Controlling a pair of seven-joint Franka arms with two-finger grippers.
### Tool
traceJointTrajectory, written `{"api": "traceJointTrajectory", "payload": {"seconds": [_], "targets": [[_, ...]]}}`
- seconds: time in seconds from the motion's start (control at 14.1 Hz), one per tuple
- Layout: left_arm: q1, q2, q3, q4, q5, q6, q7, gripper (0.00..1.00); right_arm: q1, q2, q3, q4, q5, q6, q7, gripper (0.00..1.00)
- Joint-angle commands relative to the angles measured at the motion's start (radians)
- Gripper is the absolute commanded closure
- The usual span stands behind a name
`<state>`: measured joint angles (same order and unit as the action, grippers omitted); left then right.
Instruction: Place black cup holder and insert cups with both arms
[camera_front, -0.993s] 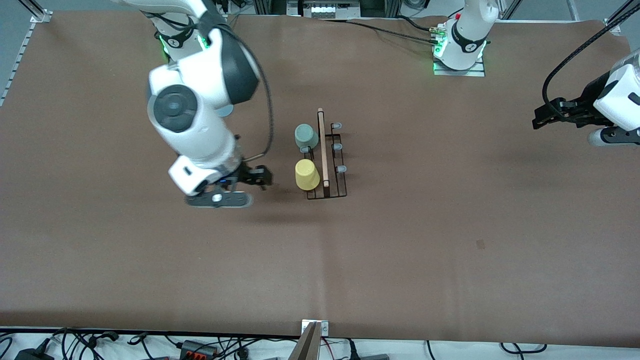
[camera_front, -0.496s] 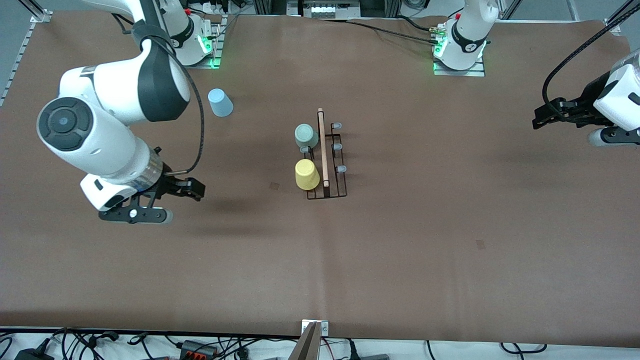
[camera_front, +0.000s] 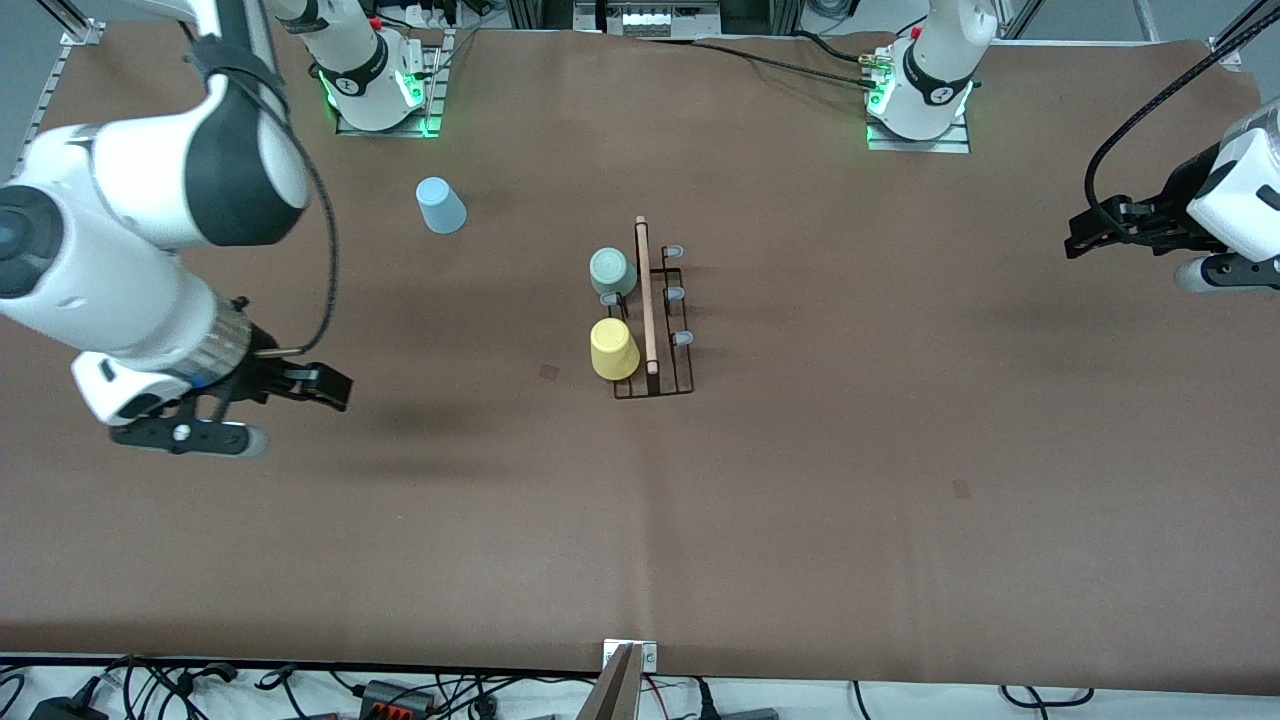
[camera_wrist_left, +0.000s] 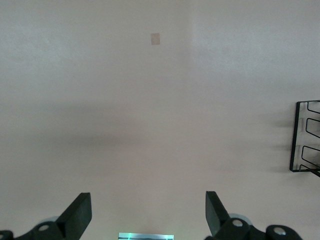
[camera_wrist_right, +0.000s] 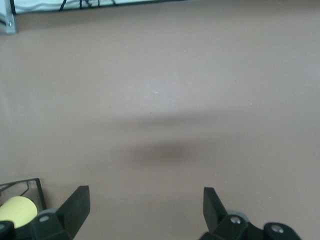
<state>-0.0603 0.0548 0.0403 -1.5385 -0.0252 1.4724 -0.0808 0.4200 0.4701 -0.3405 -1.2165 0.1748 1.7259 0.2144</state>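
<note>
The black cup holder (camera_front: 668, 378) stands at the table's middle, its wooden rod on top. A mint green cup (camera_front: 611, 272) and a yellow cup (camera_front: 613, 349) sit upside down on its prongs on the side toward the right arm's end. A light blue cup (camera_front: 440, 205) stands upside down on the table near the right arm's base. My right gripper (camera_front: 325, 388) is open and empty over bare table toward the right arm's end. In its wrist view (camera_wrist_right: 146, 207) the yellow cup (camera_wrist_right: 17, 210) shows at the edge. My left gripper (camera_front: 1080, 232) waits open and empty at the left arm's end. In its wrist view (camera_wrist_left: 148, 210) the holder (camera_wrist_left: 294, 137) shows.
Three grey-tipped prongs (camera_front: 675, 295) on the holder's side toward the left arm's end are bare. The arm bases (camera_front: 920, 100) stand along the table's edge farthest from the camera. Cables (camera_front: 400, 690) lie along the nearest edge. The brown mat (camera_front: 800, 500) covers the table.
My right arm has swung away from the holder toward the right arm's end of the table, uncovering the blue cup. The left arm has not moved.
</note>
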Motion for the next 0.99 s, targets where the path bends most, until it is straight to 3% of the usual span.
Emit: {"api": "traceJointTrajectory", "payload": {"seconds": [0.0, 0.14, 0.28, 0.5, 0.71, 0.92], "targets": [[0.002, 0.014, 0.001, 0.032, -0.002, -0.024, -0.002, 0.00, -0.198, -0.108, 0.171, -0.063, -0.067, -0.009, -0.016, 0.00], [0.002, 0.014, 0.001, 0.032, -0.002, -0.024, -0.002, 0.00, -0.332, -0.134, 0.277, -0.064, -0.130, -0.028, -0.035, 0.00], [0.002, 0.014, 0.001, 0.032, -0.002, -0.024, -0.002, 0.00, -0.435, -0.146, 0.330, -0.061, -0.147, -0.040, -0.139, 0.00], [0.002, 0.014, 0.001, 0.032, -0.002, -0.024, -0.002, 0.00, -0.432, -0.174, 0.311, -0.075, -0.150, -0.091, -0.254, 0.00], [0.002, 0.014, 0.001, 0.032, -0.002, -0.024, -0.001, 0.00, -0.431, -0.231, 0.313, -0.136, -0.156, -0.157, -0.239, 0.00], [0.002, 0.014, 0.001, 0.032, -0.002, -0.024, -0.001, 0.00, -0.432, -0.388, 0.319, -0.384, -0.167, -0.041, -0.237, 0.00]]}}
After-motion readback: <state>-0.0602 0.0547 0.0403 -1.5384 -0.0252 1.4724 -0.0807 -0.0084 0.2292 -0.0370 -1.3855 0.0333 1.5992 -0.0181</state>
